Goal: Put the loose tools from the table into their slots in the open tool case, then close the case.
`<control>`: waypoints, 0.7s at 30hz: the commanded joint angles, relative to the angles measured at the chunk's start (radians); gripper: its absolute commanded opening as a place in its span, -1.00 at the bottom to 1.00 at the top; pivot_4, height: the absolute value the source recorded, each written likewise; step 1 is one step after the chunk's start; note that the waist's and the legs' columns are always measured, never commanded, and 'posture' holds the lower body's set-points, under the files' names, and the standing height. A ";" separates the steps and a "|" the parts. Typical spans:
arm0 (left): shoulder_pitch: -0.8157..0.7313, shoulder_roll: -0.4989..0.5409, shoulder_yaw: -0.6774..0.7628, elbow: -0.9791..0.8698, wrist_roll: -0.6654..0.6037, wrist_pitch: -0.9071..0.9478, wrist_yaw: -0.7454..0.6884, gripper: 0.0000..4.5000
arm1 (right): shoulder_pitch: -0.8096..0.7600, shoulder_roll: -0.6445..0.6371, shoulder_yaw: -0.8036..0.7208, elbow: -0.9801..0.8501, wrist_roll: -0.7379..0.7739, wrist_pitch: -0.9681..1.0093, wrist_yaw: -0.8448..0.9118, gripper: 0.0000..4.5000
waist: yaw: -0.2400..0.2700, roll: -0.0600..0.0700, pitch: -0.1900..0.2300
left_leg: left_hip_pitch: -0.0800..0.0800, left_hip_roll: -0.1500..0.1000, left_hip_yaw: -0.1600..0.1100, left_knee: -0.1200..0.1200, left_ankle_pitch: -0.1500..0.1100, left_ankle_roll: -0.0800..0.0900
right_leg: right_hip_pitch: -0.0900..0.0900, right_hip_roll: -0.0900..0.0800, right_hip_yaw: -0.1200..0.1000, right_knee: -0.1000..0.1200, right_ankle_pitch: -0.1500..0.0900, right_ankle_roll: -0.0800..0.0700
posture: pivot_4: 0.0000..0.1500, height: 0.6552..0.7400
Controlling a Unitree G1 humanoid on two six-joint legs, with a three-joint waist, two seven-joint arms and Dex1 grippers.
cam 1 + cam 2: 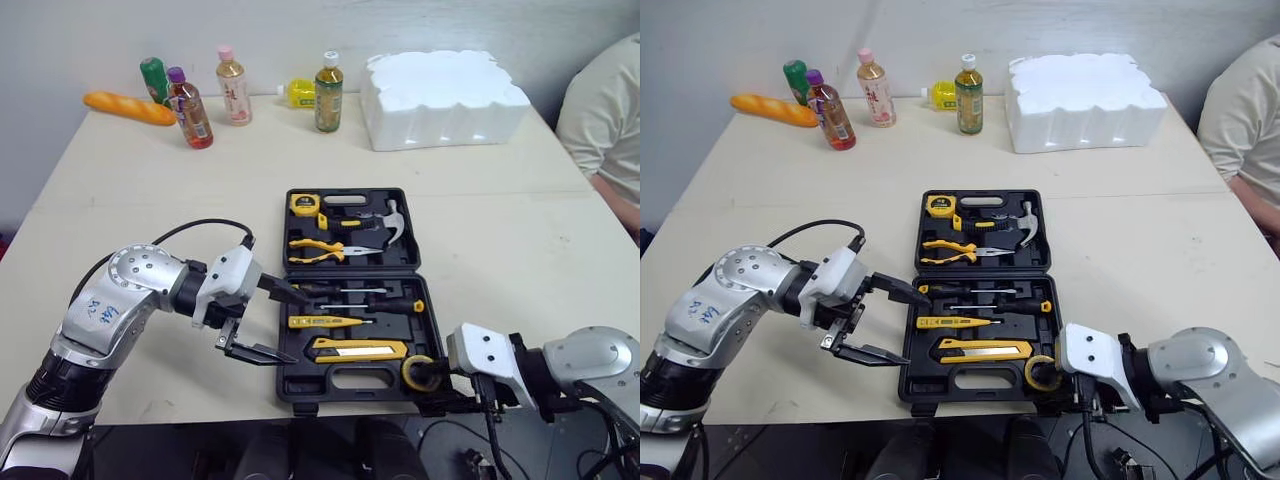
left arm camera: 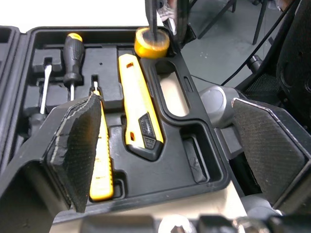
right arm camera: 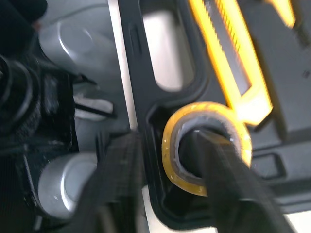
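An open tool case point(image 1: 300, 385) lies mid-bench point(image 1: 130, 200), holding one tape measure point(image 1: 304, 204), one hammer point(image 1: 390, 225), one pair of pliers point(image 1: 318, 250), two screwdrivers point(image 1: 395, 306) and one utility knife point(image 1: 360, 349). The left tool point(image 1: 300, 328) hovers at the case's 8 o'clock edge, its fingers spread wide. At the 5 o'clock corner the right tool point(image 1: 432, 380) meets the one yellow tape roll point(image 2: 151, 48); it does not grip it. Four bottles point(image 1: 327, 95) and one bread loaf point(image 1: 128, 107) stand at 11 o'clock, one foam block point(image 1: 445, 95) at 1 o'clock and one person point(image 1: 605, 110) at 3 o'clock.
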 commanded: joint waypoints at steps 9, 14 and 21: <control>-0.051 -0.044 -0.005 -0.045 -0.020 0.013 0.003 1.00 | 0.095 0.227 -0.071 0.142 0.022 -0.319 0.031 0.08 | 0.016 -0.006 0.000 | 0.000 0.000 0.000 0.000 0.001 -0.002 | 0.000 0.003 0.000 0.001 0.000 0.000 | 1.00 0.96; -0.058 -0.042 -0.006 -0.033 -0.012 0.007 -0.009 1.00 | 0.168 0.272 -0.021 0.209 -0.043 -0.414 0.020 -0.98 | 0.017 -0.006 0.000 | 0.000 -0.001 0.002 0.001 0.001 -0.001 | 0.000 0.003 0.001 0.001 0.000 0.001 | 1.00 0.96; -0.092 -0.049 -0.012 0.005 0.008 -0.006 -0.021 1.00 | 0.196 0.330 0.037 0.372 -0.131 -0.569 -0.003 -0.98 | 0.018 -0.008 -0.001 | 0.001 -0.001 0.001 0.001 0.001 0.000 | 0.001 0.004 0.001 0.002 0.000 0.001 | 1.00 0.96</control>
